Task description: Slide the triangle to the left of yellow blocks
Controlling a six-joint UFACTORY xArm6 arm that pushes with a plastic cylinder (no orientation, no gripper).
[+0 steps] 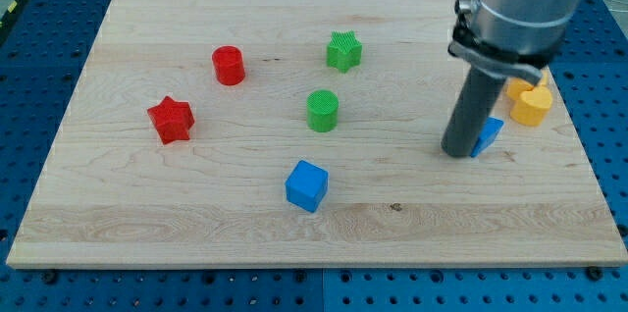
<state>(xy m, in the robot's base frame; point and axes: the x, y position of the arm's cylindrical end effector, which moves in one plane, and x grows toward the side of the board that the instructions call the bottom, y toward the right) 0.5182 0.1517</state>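
The blue triangle [490,134] lies at the view's right, partly hidden behind my rod. My tip [457,152] rests on the board, touching the triangle's left side. Two yellow blocks sit just right of and above the triangle: a yellow block [532,107] in front and another yellow block [517,87] behind it, mostly hidden by the arm. Their shapes are hard to make out.
On the wooden board [196,204] lie a blue cube [306,184], a green cylinder [322,111], a green star [343,50], a red cylinder [229,65] and a red star [171,119]. The board's right edge is close to the yellow blocks.
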